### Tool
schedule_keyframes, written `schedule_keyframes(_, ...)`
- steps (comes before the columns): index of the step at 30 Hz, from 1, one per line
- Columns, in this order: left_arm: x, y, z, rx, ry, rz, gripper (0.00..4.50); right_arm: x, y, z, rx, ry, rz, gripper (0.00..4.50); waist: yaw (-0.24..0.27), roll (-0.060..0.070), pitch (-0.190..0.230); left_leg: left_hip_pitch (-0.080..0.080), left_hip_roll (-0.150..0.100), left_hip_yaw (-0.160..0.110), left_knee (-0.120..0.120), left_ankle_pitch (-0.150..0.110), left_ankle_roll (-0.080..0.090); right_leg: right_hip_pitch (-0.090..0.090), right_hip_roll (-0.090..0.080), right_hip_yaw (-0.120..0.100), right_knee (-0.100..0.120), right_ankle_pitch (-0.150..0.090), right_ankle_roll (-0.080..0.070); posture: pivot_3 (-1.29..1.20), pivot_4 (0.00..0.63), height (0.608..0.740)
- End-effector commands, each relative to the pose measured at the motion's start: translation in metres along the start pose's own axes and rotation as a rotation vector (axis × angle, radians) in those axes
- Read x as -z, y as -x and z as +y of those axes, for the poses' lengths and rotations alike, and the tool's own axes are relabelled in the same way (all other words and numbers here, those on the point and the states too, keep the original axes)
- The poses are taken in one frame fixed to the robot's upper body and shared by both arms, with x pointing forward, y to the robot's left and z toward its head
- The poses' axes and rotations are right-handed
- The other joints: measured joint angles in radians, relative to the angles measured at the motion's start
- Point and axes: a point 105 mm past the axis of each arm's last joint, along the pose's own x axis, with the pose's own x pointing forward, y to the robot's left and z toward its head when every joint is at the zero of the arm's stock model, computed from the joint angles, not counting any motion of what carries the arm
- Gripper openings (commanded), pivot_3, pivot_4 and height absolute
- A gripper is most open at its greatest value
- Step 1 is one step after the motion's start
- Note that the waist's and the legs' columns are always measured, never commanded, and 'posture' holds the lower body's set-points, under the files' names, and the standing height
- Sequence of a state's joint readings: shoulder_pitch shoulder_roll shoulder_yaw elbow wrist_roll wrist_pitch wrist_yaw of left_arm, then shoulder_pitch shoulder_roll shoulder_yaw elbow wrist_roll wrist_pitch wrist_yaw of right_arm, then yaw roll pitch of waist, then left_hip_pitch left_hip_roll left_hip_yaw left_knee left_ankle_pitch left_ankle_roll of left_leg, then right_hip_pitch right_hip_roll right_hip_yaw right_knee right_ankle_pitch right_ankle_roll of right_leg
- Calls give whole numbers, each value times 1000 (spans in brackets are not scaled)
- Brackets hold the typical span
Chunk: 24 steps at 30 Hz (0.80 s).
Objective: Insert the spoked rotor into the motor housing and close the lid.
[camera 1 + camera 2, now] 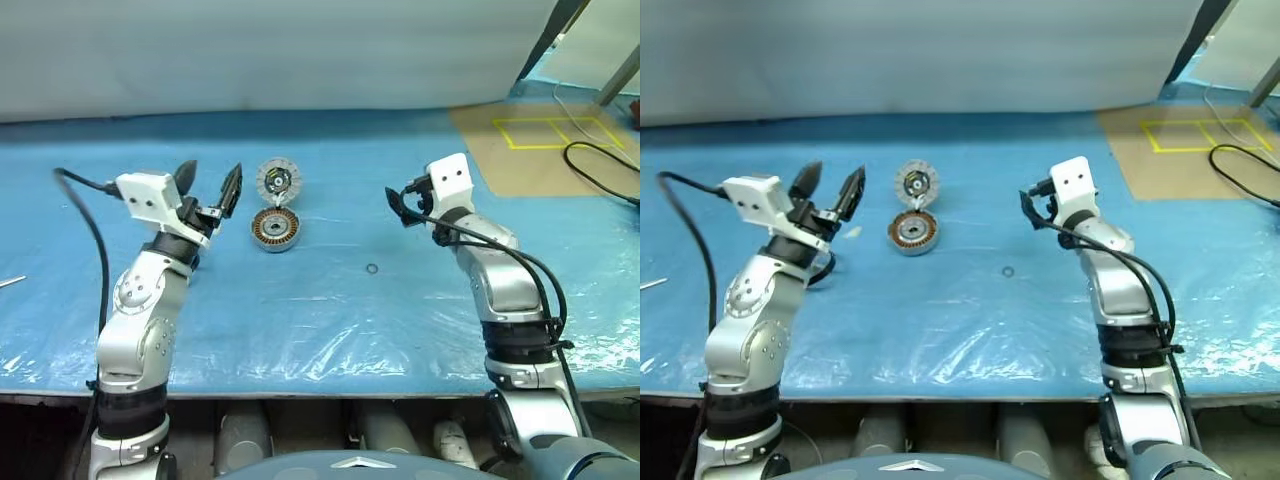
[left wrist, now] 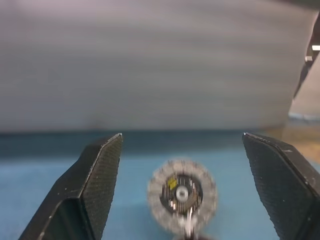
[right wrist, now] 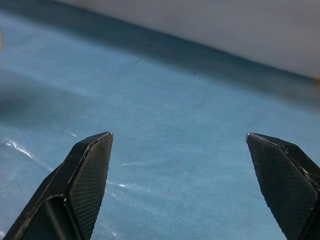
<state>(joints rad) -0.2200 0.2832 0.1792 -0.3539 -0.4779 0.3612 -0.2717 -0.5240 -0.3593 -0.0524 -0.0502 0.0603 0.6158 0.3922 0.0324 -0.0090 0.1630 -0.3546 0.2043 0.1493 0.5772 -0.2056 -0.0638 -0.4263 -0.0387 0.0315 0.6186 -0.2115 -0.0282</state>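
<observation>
- One motor housing (image 1: 275, 229) lies flat on the blue tabletop (image 1: 320, 310): a shallow round silver-grey casing with a ring of copper-coloured windings around a pale hub.
- One lid (image 1: 278, 181) is joined to the housing's far edge and swung open, its inner face showing: pale radial ribs around a dark centre, with a small yellow mark visible from the left wrist.
- One tiny thin ring (image 1: 372, 268) lies loose on the tabletop, to the right of the housing and a little nearer the robot, well apart from it.
- Two hands are in view, both empty.
- The left hand (image 1: 210, 185) is raised just to the left of the housing, fingers spread wide, tips pointing up and away; between its fingers the left wrist camera sees the lid.
- The right hand (image 1: 398, 207) is well to the right of the housing, also spread wide, with bare blue tabletop beyond its fingers (image 3: 90, 175).
- One brown board (image 1: 540, 145) with a yellow taped square lies far right of the housing, a black cable (image 1: 600, 165) looping across it.
</observation>
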Motion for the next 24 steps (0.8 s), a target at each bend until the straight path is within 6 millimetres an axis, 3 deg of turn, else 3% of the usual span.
schedule_keyframes(1, -4, -5, -1, 120, -12, 32, 4033, -32, -1, 8, -117, 28, -110, 4500, 2, 0, 0, -1, 1, 0, 0, 0, 0, -1, 0, -1, 1, 0, -1, 0, 150, 740)
schedule_keyframes(7, -3, -7, 13, 184, 14, 75, 4033, -44, 2, 15, -203, 60, -159, 4500, 15, 0, 0, -3, 0, 0, 0, 0, 0, -1, -1, -2, 0, -1, -2, 0, 150, 740)
schedule_keyframes(12, 4, -5, 5, 248, 109, 84, 4033, -45, 13, 40, -399, 57, -154, 4500, 17, 0, 0, -3, 0, 0, 0, 0, 0, -1, -2, -2, 0, -3, -5, 0, 150, 740)
schedule_keyframes(18, 15, 5, -16, 386, 179, 141, 4033, -44, 19, 48, -527, 96, -133, 4500, 16, 0, 0, -4, 1, 0, 0, 0, 0, -1, -2, -2, 0, -3, -6, 0, 150, 740)
schedule_keyframes(24, 13, 9, -6, 460, 165, 206, 4033, -53, 17, 52, -589, 114, -159, 4500, 12, -1, 1, -3, 1, 0, 0, 0, 0, -1, -2, -2, 0, -3, -6, 0, 150, 740)
